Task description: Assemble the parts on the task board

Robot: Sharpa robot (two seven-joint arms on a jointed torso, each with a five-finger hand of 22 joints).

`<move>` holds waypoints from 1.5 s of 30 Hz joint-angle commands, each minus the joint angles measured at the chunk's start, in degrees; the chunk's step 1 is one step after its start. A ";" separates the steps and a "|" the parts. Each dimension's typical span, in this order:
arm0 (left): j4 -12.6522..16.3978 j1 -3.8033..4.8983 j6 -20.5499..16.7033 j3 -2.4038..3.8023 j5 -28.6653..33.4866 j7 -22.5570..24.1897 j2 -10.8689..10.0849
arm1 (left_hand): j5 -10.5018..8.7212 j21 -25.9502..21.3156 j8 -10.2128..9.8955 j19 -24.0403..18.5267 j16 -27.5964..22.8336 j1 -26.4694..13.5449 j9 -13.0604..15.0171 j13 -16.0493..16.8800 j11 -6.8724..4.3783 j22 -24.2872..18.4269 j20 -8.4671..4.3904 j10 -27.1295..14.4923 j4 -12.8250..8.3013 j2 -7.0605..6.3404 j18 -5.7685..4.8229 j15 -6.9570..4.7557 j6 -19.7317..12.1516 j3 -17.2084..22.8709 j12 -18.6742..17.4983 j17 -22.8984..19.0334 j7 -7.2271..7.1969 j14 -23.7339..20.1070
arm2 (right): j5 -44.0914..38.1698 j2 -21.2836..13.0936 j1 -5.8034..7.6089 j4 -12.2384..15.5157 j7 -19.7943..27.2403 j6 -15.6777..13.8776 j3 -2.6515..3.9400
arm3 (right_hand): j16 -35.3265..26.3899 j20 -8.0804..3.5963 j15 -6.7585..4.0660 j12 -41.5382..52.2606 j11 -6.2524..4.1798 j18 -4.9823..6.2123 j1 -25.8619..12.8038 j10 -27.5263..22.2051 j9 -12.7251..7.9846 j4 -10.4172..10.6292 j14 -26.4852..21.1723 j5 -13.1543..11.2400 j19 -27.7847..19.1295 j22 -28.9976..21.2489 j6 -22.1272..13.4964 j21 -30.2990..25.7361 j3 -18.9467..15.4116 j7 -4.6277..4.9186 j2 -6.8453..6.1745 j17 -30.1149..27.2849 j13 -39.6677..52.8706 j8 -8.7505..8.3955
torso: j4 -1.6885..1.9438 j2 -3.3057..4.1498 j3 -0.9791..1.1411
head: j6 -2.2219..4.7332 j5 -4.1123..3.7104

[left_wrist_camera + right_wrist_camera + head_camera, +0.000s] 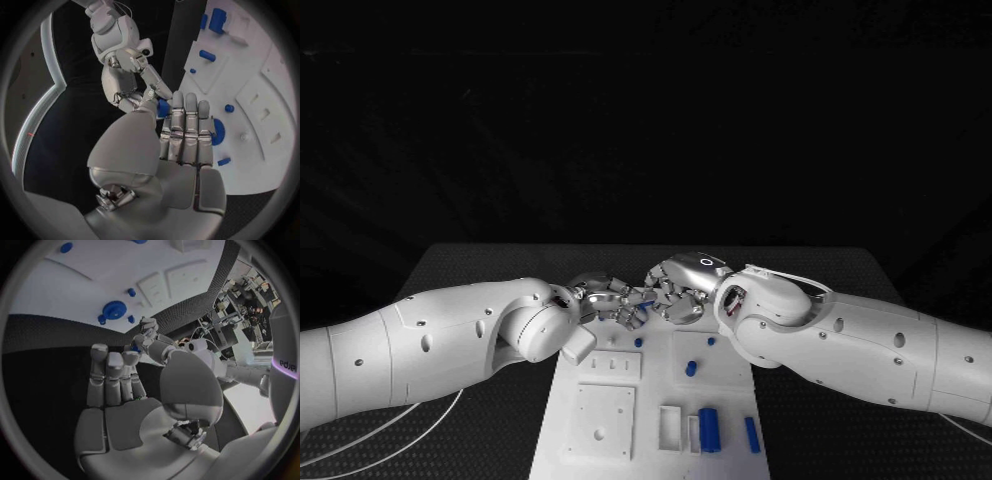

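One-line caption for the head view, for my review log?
Both hands, left and right, meet fingertip to fingertip above the far end of the task board; blue parts lie nearer.

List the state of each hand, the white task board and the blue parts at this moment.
Left silver hand: fingers meet the right hand's over the board's far end, around a small blue part.
Right silver hand: fingertips touch that part.
White task board: flat on the table.
Blue cylinder: lying on the board.
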 commanded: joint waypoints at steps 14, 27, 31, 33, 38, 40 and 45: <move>-0.17 0.03 0.98 0.03 -1.06 0.02 -0.05 | -2.76 0.26 -0.20 -0.39 1.25 5.87 0.27 0.62 -0.09 0.49 -0.20 -0.57 -0.63 4.33 0.15 -0.19 0.38 -1.43 0.94 0.35 -0.10 -0.17 | 2.48 -0.88 -0.09 0.24 2.54 -1.39 0.03 | 0.10 -0.45 -0.52 -0.23 -1.83 1.28 -0.10 -2.48 0.06 0.00 0.11 -0.32 -0.02 0.62 9.00 0.33 0.63 -1.44 -0.94 -0.11 -0.10 0.11 | 0.04 -0.01 0.00 | -0.03 0.03; -0.10 0.03 1.70 0.03 -1.10 -0.06 -0.20 | -3.10 0.27 -0.12 -0.39 1.42 6.53 0.30 0.69 -0.19 0.47 -0.26 -0.37 -0.38 4.40 0.09 -0.26 0.67 -1.96 1.07 0.38 -0.21 -0.10 | 6.87 -1.38 -0.44 0.34 7.37 -3.82 0.01 | -0.73 0.69 1.31 -0.38 0.29 1.28 -3.42 -5.48 -1.68 -5.94 -2.08 2.48 -2.34 0.62 3.35 -0.51 -11.84 0.79 -3.72 -0.30 0.36 -3.45 | -0.04 0.00 0.02 | -0.01 0.09; -0.05 0.03 1.86 0.03 -1.02 -0.05 -0.22 | -3.15 0.27 -0.09 -0.41 1.43 6.61 0.31 0.70 -0.22 0.46 -0.26 -0.31 -0.28 4.37 0.06 -0.27 0.75 -2.12 1.10 0.37 -0.24 -0.13 | 7.31 -1.27 -0.70 0.30 8.37 -4.86 -0.02 | -0.78 0.97 1.64 -0.33 0.65 1.28 -3.29 -6.00 -2.06 -6.87 -2.53 3.25 -2.68 0.56 2.23 -0.80 -13.34 1.20 -3.83 -0.32 0.39 -4.14 | -0.02 -0.01 -0.03 | -0.03 0.06; -0.02 0.03 1.92 0.03 -1.00 -0.08 -0.23 | -3.15 0.26 -0.08 -0.43 1.44 6.66 0.32 0.71 -0.23 0.46 -0.26 -0.28 -0.25 4.35 0.05 -0.27 0.79 -2.19 1.11 0.37 -0.25 -0.15 | 7.52 -1.18 -0.82 0.18 8.75 -5.50 -0.03 | -0.80 1.04 1.78 -0.33 0.80 1.28 -3.16 -6.19 -2.19 -7.18 -2.70 3.39 -2.79 0.55 1.79 -0.89 -13.72 1.36 -3.83 -0.32 0.39 -4.40 | 0.01 0.00 -0.03 | -0.05 0.06; 0.17 0.03 2.43 0.03 -0.80 -0.07 -0.21 | -3.14 0.25 -0.07 -0.44 1.44 6.74 0.32 0.71 -0.25 0.45 -0.27 -0.25 -0.22 4.34 0.04 -0.28 0.83 -2.27 1.12 0.36 -0.27 -0.17 | 7.64 -0.77 -1.02 -0.19 8.88 -6.07 -0.05 | -0.69 1.08 1.80 -0.18 0.80 1.28 -2.62 -6.20 -2.15 -7.46 -2.71 3.21 -2.73 0.53 2.14 -0.93 -13.83 1.34 -3.28 -0.31 0.42 -4.21 | 0.04 0.02 0.01 | 0.00 0.07; 0.28 0.03 2.74 0.03 -0.67 -0.08 -0.17 | -3.13 0.25 -0.07 -0.45 1.44 6.77 0.32 0.71 -0.26 0.45 -0.27 -0.25 -0.21 4.35 0.03 -0.28 0.85 -2.30 1.12 0.36 -0.28 -0.18 | 7.41 -0.56 -1.03 -0.52 8.64 -6.08 -0.06 | -0.59 1.11 1.69 -0.05 0.66 1.28 -1.85 -6.10 -2.10 -7.35 -2.63 1.95 -2.56 0.48 2.73 -0.97 -13.23 1.18 -2.78 -0.34 0.39 -3.94 | 0.04 0.01 -0.01 | -0.02 0.02; 0.48 0.03 2.99 0.04 -0.20 -0.14 -0.19 | -3.03 0.21 -0.12 -0.56 1.37 6.95 0.29 0.69 -0.24 0.44 -0.26 -0.29 -0.15 4.33 -0.02 -0.23 0.82 -2.49 1.09 0.31 -0.28 -0.35 | 6.90 -0.38 -1.14 -0.93 8.34 -5.72 -0.07 | -0.45 1.10 1.28 0.11 0.17 1.28 -0.44 -5.76 -1.89 -6.16 -2.38 0.03 -2.21 0.45 4.43 -1.00 -10.72 0.66 -2.34 -0.48 0.21 -3.19 | 0.05 0.01 -0.03 | -0.18 0.11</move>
